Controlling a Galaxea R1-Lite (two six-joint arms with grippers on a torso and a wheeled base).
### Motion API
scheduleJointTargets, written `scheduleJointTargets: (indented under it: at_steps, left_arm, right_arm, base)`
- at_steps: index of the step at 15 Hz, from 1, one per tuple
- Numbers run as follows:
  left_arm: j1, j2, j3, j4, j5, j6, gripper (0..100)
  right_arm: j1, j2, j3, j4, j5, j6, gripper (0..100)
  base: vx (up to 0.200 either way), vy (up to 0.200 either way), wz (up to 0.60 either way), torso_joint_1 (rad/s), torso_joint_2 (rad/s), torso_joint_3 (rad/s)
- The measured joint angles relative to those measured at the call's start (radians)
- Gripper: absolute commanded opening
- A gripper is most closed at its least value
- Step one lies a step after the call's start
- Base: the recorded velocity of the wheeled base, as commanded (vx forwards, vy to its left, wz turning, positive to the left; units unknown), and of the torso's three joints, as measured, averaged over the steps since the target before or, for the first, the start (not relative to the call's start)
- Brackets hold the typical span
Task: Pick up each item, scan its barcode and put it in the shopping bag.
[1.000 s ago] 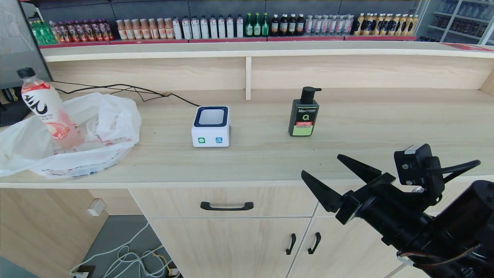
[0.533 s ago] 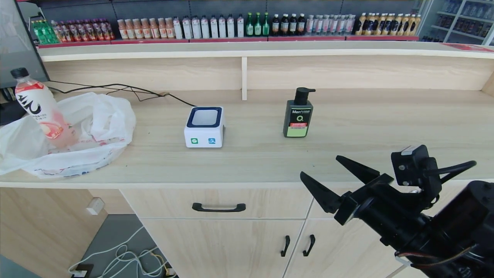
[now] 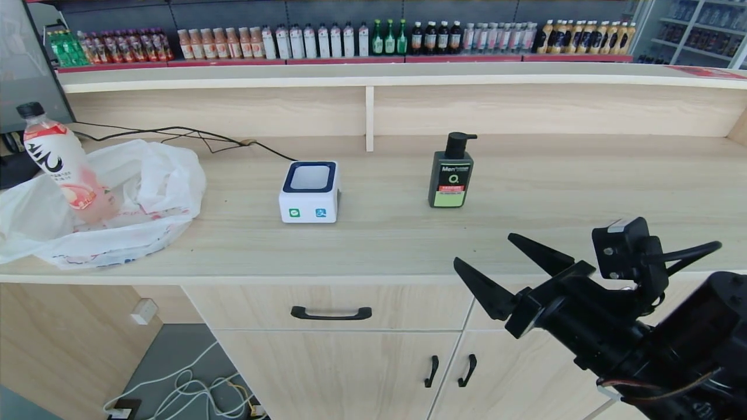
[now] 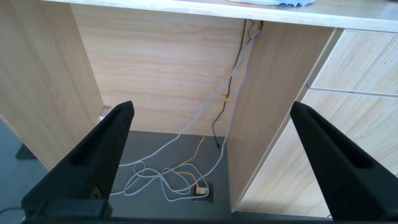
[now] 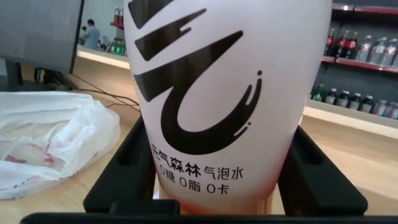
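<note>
**Item:** pump bottle (image 3: 450, 178), dark green with a black pump head.
**Location:** it stood upright on the worktop (image 3: 583, 192), untouched and well apart from the scanner (image 3: 309, 192) on the robot's left of it.
**Handling (judged):** rigid plastic with flat faces, probably fairly heavy if full. The glossy label could be slippery. The pump neck looked too weak to hold.
**Best hold (judged):** across the narrow sides at mid-body, leaving both faces free for the scanner window.
**Item:** drink bottle (image 3: 58, 160), which leaned inside the thin, soft shopping bag (image 3: 157, 192).
**Grippers:** the right gripper (image 3: 482, 248) hung low at the worktop's near edge. Its fingers (image 3: 540, 254) were spread wide with nothing between them in the head view. The right wrist view disagreed, showing that drink bottle's label (image 5: 224, 93) close between them. The left gripper (image 4: 211, 106) faced the cables (image 4: 168, 177) under the worktop, and its fingers (image 4: 106, 149) were wide apart and empty.
</note>
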State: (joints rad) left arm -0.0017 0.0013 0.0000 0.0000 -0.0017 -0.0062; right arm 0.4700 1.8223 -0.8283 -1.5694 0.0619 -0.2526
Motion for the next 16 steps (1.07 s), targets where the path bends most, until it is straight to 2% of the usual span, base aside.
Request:
scheduleJointTargets:
  at_steps: [3, 7, 10, 12, 14, 16]
  left_arm:
    - [0.000, 0.000, 0.000, 0.000, 0.000, 0.000, 100]
    - [0.000, 0.000, 0.000, 0.000, 0.000, 0.001, 100]
    - [0.000, 0.000, 0.000, 0.000, 0.000, 0.002, 100]
    - [0.000, 0.000, 0.000, 0.000, 0.000, 0.001, 100]
    - [0.000, 0.000, 0.000, 0.000, 0.000, 0.001, 100]
    - [0.000, 0.000, 0.000, 0.000, 0.000, 0.000, 100]
  right_arm:
    - [-0.014, 0.067, -0.093, 0.026, 0.038, -0.194, 0]
    - [-0.023, 0.179, -0.321, 0.073, 0.136, -0.302, 0]
    - [-0.038, 0.272, -0.492, 0.128, 0.317, -0.406, 0]
    - [-0.067, 0.311, -0.560, 0.219, 0.410, -0.493, 0]
    - [-0.098, 0.331, -0.633, 0.372, 0.543, -0.640, 0]
    - [-0.117, 0.347, -0.686, 0.433, 0.600, -0.705, 0]
  base:
    - [0.000, 0.000, 0.00, 0.000, 0.00, 0.000]
    - [0.000, 0.000, 0.00, 0.000, 0.00, 0.000]
    - [0.000, 0.000, 0.00, 0.000, 0.00, 0.000]
    - [0.000, 0.000, 0.00, 0.000, 0.00, 0.000]
    - [0.000, 0.000, 0.00, 0.000, 0.00, 0.000]
    - [0.000, 0.000, 0.00, 0.000, 0.00, 0.000]
